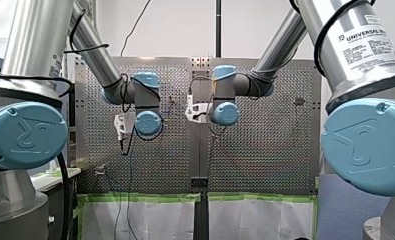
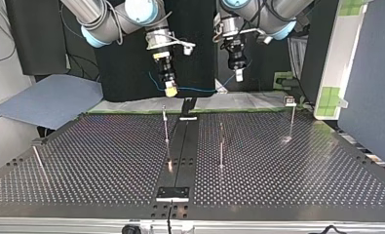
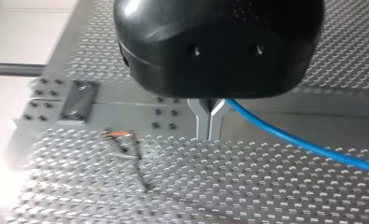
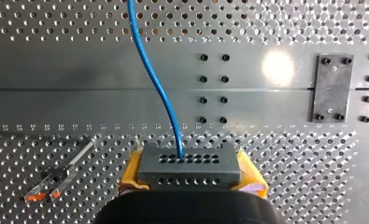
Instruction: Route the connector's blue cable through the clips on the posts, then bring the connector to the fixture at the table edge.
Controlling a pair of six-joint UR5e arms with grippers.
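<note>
My right gripper is shut on the grey connector, which sits between its yellow pads. The blue cable leaves the connector's top face and runs ahead over the centre rail. In the top view my right gripper hangs above the table's far edge at the left, and the cable sags across to my left gripper at the right. In the left wrist view the metal fingers are shut, and the cable trails off from them to one side.
Thin posts stand on the perforated table: one left of the centre rail, one right of it, one far right, one far left. A clip post stands beside my right gripper. A black plate caps the rail's near end.
</note>
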